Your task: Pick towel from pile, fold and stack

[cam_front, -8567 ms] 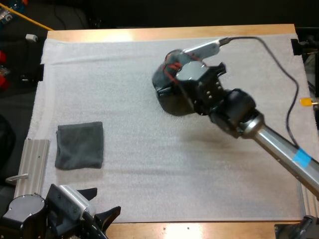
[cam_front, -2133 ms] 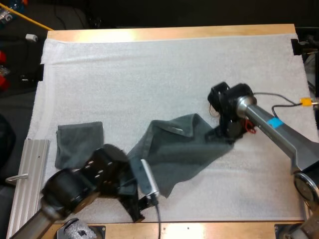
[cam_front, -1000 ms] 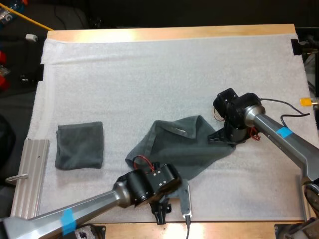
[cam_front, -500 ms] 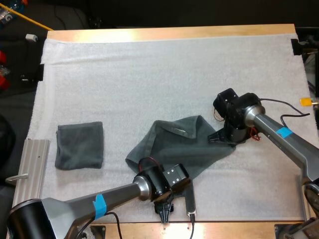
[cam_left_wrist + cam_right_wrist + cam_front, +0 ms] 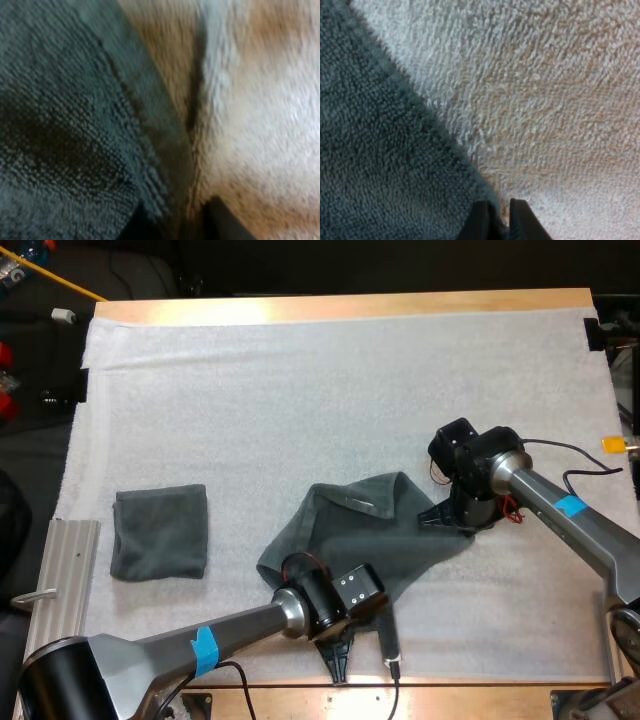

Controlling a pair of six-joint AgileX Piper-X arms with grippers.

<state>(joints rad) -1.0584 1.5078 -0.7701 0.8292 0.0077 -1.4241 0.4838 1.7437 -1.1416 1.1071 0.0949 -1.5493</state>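
Between left gripper [image 5: 336, 660] and right gripper [image 5: 438, 519], towel [image 5: 365, 535]

I find no word, number or brand here that I can read. The spread towel [image 5: 375, 540] carries a small pale tag [image 5: 352, 502] near its far edge, too small for me to make out whether anything is printed on it.

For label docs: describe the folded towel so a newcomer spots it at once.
On the white mat, look to the left edge in the high view, next to a ribbed metal rail. The folded towel there is a neat flat square; the spread towel mid-mat is loose and rumpled.
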